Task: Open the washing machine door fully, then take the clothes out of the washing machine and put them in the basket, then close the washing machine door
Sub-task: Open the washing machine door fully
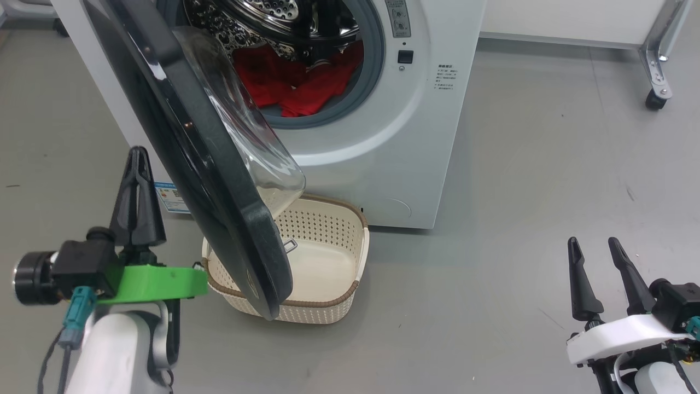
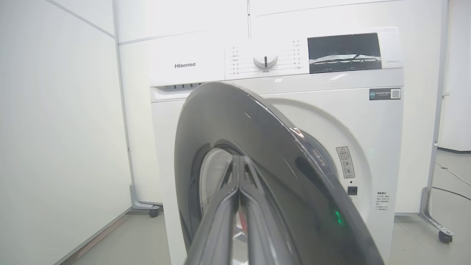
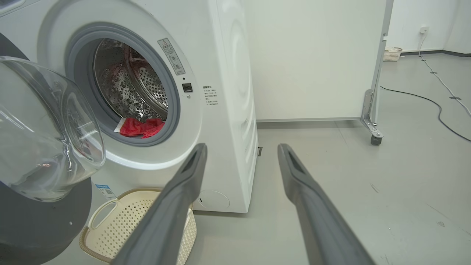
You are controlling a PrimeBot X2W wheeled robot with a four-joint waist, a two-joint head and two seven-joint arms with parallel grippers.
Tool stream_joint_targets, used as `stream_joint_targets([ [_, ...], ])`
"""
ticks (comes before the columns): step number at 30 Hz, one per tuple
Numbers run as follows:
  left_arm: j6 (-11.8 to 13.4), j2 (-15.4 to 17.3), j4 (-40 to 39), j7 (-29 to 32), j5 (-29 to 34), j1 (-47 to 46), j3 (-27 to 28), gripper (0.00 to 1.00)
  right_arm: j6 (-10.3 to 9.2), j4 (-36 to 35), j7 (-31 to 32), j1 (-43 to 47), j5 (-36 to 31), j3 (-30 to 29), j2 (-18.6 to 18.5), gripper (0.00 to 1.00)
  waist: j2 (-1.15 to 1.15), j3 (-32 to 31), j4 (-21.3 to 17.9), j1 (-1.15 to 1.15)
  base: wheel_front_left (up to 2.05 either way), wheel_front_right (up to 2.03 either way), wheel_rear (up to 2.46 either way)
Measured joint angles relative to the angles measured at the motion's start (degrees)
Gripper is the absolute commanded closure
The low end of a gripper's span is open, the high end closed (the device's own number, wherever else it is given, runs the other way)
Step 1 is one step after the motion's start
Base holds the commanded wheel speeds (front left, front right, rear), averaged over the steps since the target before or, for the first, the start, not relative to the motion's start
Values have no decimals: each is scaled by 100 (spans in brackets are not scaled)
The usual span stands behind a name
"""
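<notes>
I see the big white front-loading washing machine (image 1: pixel 383 158) standing on the grey floor, its steel perforated drum ringed by a grey rubber seal. Its large round glossy black door (image 1: pixel 208 164), with the bulging clear glass bowl at its centre, stands swung part-way out on my left, and in the head view its lower edge hangs over the basket. The small cream perforated plastic basket (image 1: pixel 333 257) with the brown woven-look rim sits on the floor just in front of the machine. The bright red fabric clothes (image 1: pixel 306 82) lie heaped at the bottom of the drum, behind the seal. My left hand (image 1: pixel 138 153) is pinched tight on nothing, fingers pointing at the door's outer face; I cannot tell whether they touch it. My right hand (image 1: pixel 593 243) hangs wide and empty, well apart to the right.
</notes>
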Motion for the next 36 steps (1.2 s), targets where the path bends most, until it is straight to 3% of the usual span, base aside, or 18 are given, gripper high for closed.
stream_joint_targets([
  [9, -16, 134, -617, -33, 183, -667, -113, 100, 54, 63, 0, 1, -80, 0, 36, 0, 0, -48, -30, 0, 0, 0, 0],
  [17, -213, 152, -847, 23, 292, -1010, -444, 100, 92, 119, 0, 2, -144, 1, 104, 0, 0, -114, -79, 0, 0, 0, 0],
  [26, -521, 97, -667, 604, 218, -970, -1111, 100, 113, 165, 0, 8, -197, -3, 189, 0, 0, -167, -158, 0, 0, 0, 0],
  [36, -670, -42, -138, 1139, -237, -306, -1750, 100, 152, 167, 0, 16, -198, -96, 232, 0, 0, -130, -225, 0, 0, 0, 0],
])
